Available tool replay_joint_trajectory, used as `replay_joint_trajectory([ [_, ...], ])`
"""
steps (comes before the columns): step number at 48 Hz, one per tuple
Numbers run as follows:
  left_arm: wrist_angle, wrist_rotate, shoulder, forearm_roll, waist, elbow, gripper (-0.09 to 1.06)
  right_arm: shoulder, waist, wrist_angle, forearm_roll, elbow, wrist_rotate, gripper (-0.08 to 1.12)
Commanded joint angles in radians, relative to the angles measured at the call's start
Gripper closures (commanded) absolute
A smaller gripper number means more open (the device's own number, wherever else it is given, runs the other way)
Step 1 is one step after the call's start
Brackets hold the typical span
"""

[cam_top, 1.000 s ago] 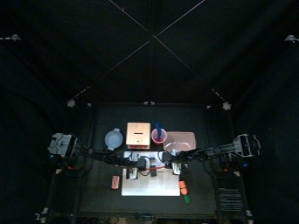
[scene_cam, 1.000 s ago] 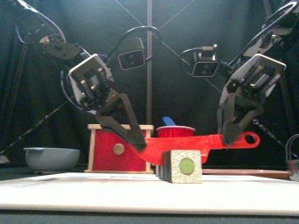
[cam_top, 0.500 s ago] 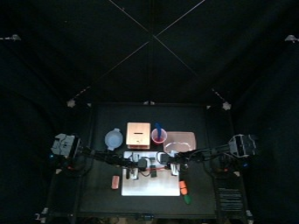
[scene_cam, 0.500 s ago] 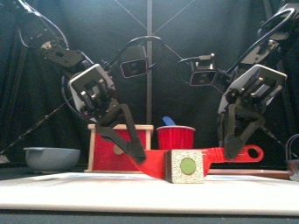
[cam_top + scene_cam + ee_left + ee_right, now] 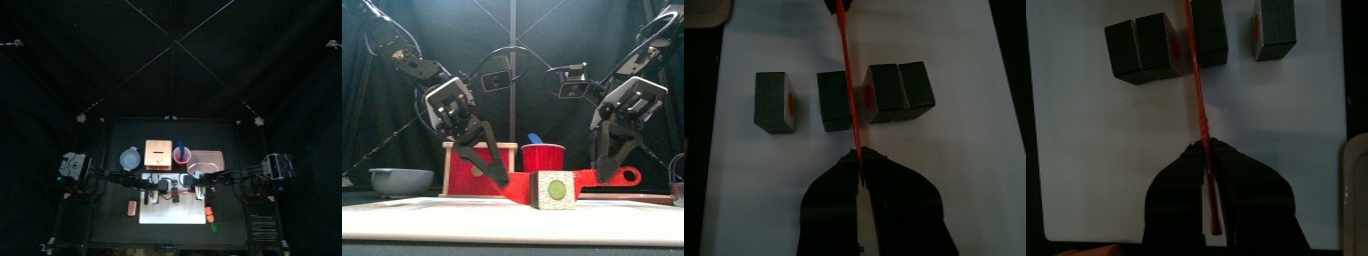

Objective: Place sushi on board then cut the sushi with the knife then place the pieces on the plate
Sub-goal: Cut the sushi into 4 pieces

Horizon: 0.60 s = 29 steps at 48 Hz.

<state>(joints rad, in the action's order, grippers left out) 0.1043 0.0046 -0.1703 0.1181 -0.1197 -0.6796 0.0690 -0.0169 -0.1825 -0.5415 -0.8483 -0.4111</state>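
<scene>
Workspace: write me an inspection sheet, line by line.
Surface: white cutting board on the black table.
Job's things: four sushi blocks in a row, two touching; red knife across the row; pink tray behind.
Clutter: blue-grey bowl, wooden box, red cup, toy foods.
Grippers: left gripper and right gripper, fingers shut on the knife's ends.
Cables: black, along both arms.
Surroundings: black curtains.
</scene>
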Motion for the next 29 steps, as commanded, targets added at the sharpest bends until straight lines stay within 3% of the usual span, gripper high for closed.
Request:
replay_joint_trajectory([
  [1, 0.006, 0.002, 0.014, -0.005, 0.012, 0.023, 0.57, 0.018, -0.018, 0.020, 0.002, 0.025, 0.002, 0.64],
  [17, 0.000, 0.000, 0.021, -0.011, 0.018, 0.023, 0.57, 0.029, -0.020, 0.018, 0.002, 0.026, 0.002, 0.64],
  [29, -0.011, 0.000, 0.074, -0.018, 0.017, 0.025, 0.57, 0.089, -0.018, 0.000, 0.002, 0.031, 0.003, 0.64],
])
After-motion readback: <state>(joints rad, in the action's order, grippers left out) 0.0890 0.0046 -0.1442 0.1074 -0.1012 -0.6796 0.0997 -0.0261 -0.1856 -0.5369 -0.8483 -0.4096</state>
